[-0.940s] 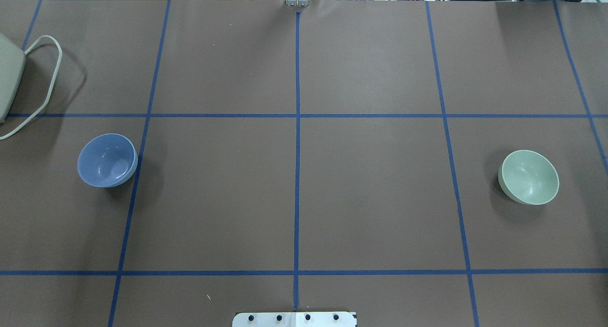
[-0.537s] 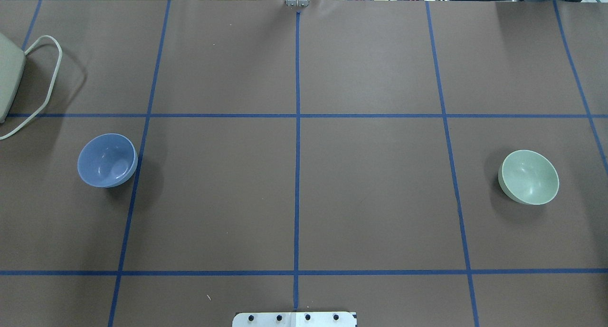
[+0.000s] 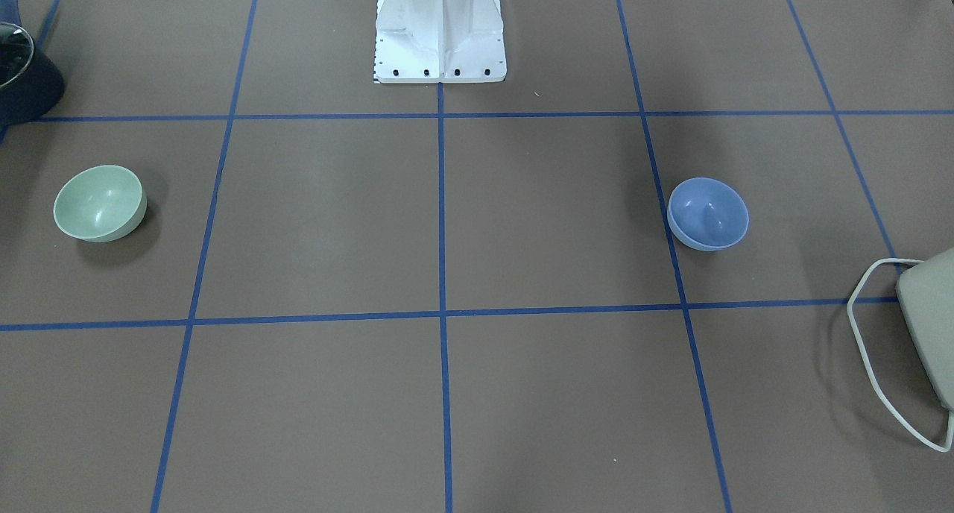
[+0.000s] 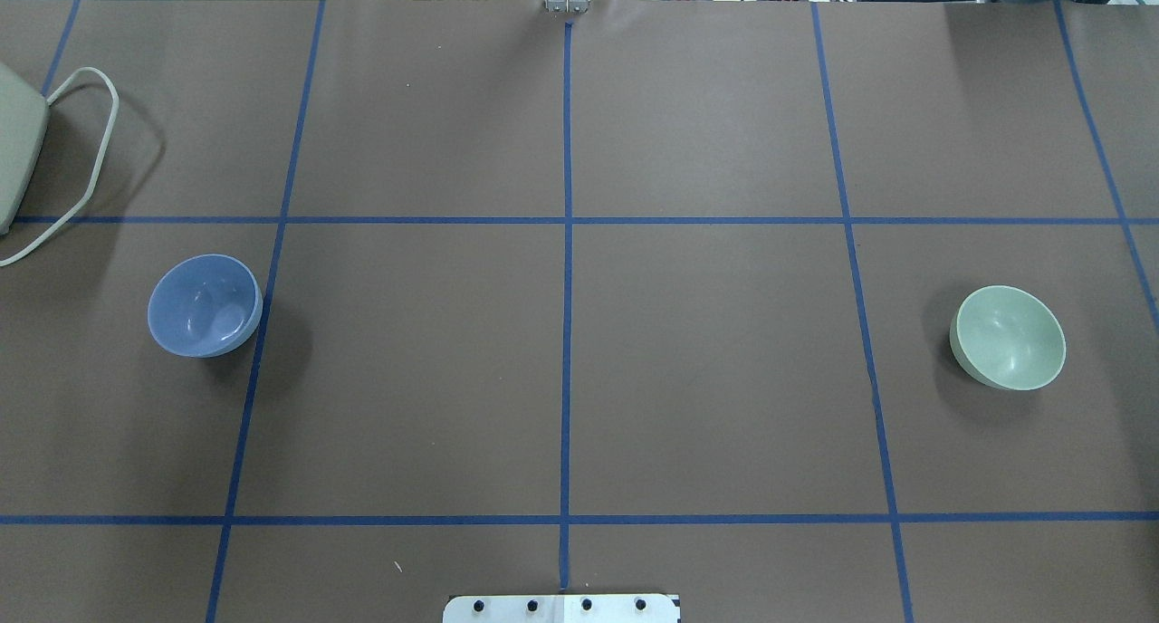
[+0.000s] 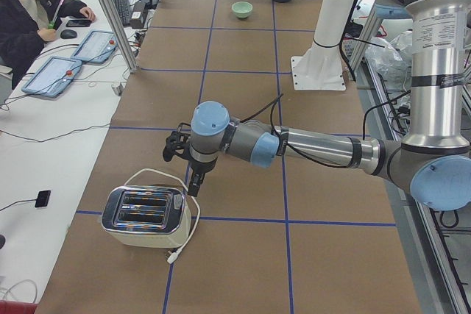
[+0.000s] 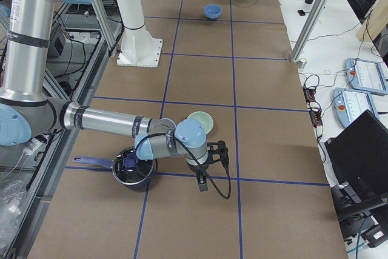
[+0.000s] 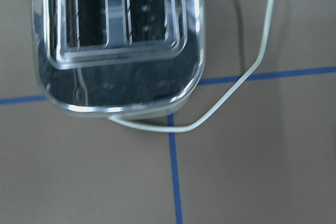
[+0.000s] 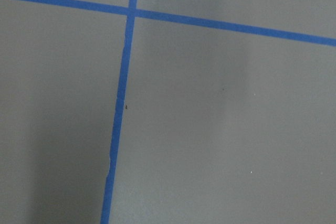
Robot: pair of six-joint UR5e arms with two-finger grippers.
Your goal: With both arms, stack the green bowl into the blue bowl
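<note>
The green bowl (image 4: 1007, 337) stands upright on the table's right side; it also shows in the front view (image 3: 99, 203). The blue bowl (image 4: 205, 305) stands upright on the left side, far from the green one, and shows in the front view (image 3: 708, 213). Both bowls are empty. Neither gripper shows in the overhead or front view. In the exterior left view my left gripper (image 5: 173, 148) hovers near the toaster, and the blue bowl is hidden there. In the exterior right view my right gripper (image 6: 222, 149) hovers just in front of the green bowl (image 6: 201, 121). Both are open.
A chrome toaster (image 5: 143, 217) with a white cord sits at the table's left end and takes up the upper left of the left wrist view (image 7: 115, 40). A dark pot (image 6: 133, 171) stands near my right arm. The white pedestal (image 3: 440, 28) is at the table's robot side. Blue tape lines cross the brown mat.
</note>
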